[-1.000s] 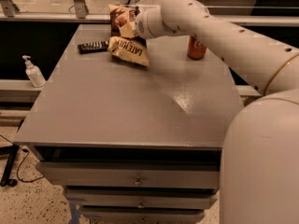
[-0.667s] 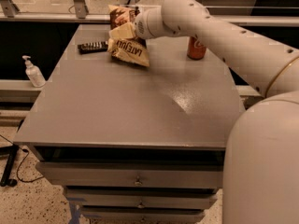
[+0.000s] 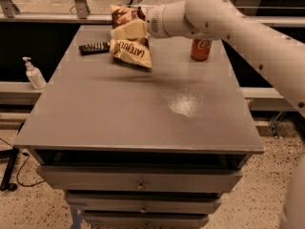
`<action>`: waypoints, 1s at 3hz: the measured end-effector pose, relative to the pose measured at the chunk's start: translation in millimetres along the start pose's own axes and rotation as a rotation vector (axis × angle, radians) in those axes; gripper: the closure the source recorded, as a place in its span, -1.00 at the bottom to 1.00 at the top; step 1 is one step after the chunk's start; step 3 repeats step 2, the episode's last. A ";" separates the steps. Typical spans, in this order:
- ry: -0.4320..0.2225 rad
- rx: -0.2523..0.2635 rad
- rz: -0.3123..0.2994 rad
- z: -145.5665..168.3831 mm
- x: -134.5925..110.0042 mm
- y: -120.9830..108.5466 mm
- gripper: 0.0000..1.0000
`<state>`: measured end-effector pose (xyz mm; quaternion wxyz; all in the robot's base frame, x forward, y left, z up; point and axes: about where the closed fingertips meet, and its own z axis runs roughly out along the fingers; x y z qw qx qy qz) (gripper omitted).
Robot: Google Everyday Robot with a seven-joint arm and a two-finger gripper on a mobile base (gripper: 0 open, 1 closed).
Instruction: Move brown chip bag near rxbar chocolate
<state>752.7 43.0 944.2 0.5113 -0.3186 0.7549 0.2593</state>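
Note:
The brown chip bag [image 3: 129,50] is at the far left part of the table [image 3: 143,123], crumpled, with its cream end and "LATE JULY" print facing me. My gripper [image 3: 129,31] comes in from the right and is open beside the bag's middle, with the bag resting on the table. The rxbar chocolate [image 3: 94,47], a small flat dark bar, lies on the table just left of the bag, a small gap apart.
A red cola can [image 3: 201,49] stands at the far right of the table, behind my arm. A white pump bottle [image 3: 33,74] stands on a ledge left of the table. Drawers sit under the table's front edge.
The gripper has moved up and to the right, and the bag has barely shifted, staying beside the bar. The gripper has opened wider.

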 end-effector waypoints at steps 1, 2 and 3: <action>-0.005 -0.157 0.021 -37.2 33.0 40.1 -1.00; -0.062 -0.195 -0.017 -66.6 22.1 52.9 -1.00; -0.062 -0.195 -0.017 -66.6 22.1 52.9 -1.00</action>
